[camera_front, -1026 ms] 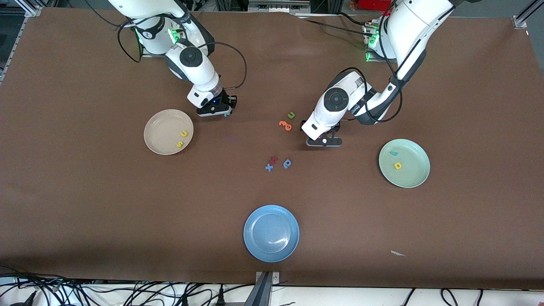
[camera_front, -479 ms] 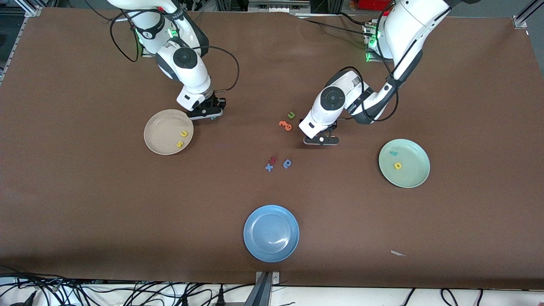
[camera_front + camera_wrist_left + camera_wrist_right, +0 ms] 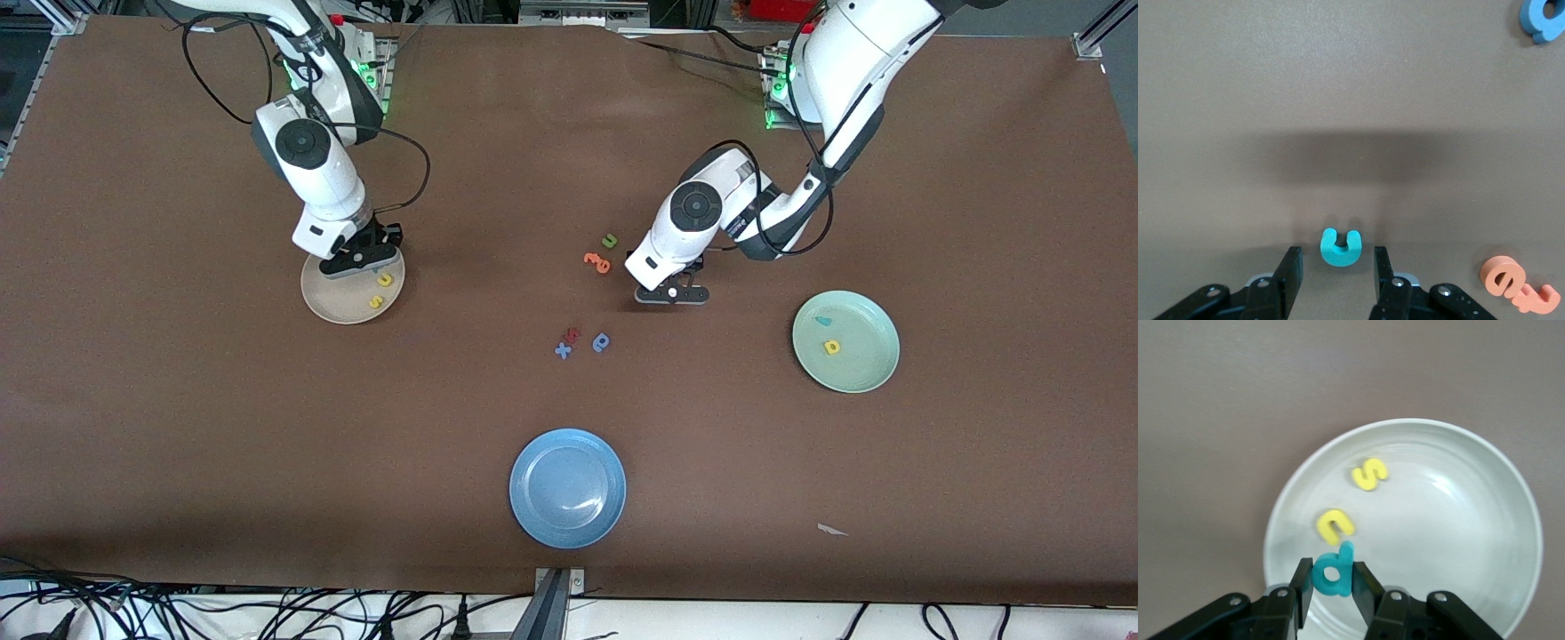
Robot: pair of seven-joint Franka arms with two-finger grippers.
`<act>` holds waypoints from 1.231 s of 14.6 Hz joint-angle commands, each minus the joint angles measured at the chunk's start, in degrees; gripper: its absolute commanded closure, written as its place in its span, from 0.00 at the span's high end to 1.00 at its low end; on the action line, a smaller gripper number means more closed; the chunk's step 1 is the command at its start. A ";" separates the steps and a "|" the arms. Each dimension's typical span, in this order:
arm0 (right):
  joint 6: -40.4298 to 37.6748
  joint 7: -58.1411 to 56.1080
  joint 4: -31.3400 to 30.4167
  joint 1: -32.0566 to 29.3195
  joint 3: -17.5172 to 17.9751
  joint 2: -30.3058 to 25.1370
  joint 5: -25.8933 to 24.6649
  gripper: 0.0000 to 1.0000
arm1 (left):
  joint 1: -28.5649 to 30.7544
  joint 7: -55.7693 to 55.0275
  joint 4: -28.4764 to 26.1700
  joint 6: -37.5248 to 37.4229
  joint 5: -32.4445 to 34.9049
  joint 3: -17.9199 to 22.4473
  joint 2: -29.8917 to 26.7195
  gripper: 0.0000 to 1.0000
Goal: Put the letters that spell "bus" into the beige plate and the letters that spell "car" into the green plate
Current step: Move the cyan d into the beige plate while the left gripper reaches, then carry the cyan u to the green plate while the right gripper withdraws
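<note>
The right gripper [image 3: 1332, 587] hangs over the rim of the round, shallow cream-beige plate [image 3: 333, 298], its fingers clenched on a small teal foam letter d [image 3: 1333, 571]; on the plate lie a small yellow foam letter u [image 3: 384, 279] and a small yellow foam letter s [image 3: 376, 301]. The left gripper [image 3: 1335, 277] is low over the brown table [image 3: 222, 444] near the middle, its fingers standing apart on either side of a small teal foam letter u [image 3: 1339, 247] without touching it. The round, pale mint-green plate [image 3: 867, 369], toward the left arm's end, holds a yellow foam letter a [image 3: 832, 347] and a teal foam letter r [image 3: 824, 321]. A small orange foam letter [image 3: 1515, 287] lies just beside the left gripper. No brand or printed label can be read.
</note>
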 commanded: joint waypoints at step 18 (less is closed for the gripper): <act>-55.81 -8.92 48.60 5.61 -18.87 -6.15 19.01 1.00 | 6.71 11.11 13.81 -21.76 1.30 0.34 1.06 0.11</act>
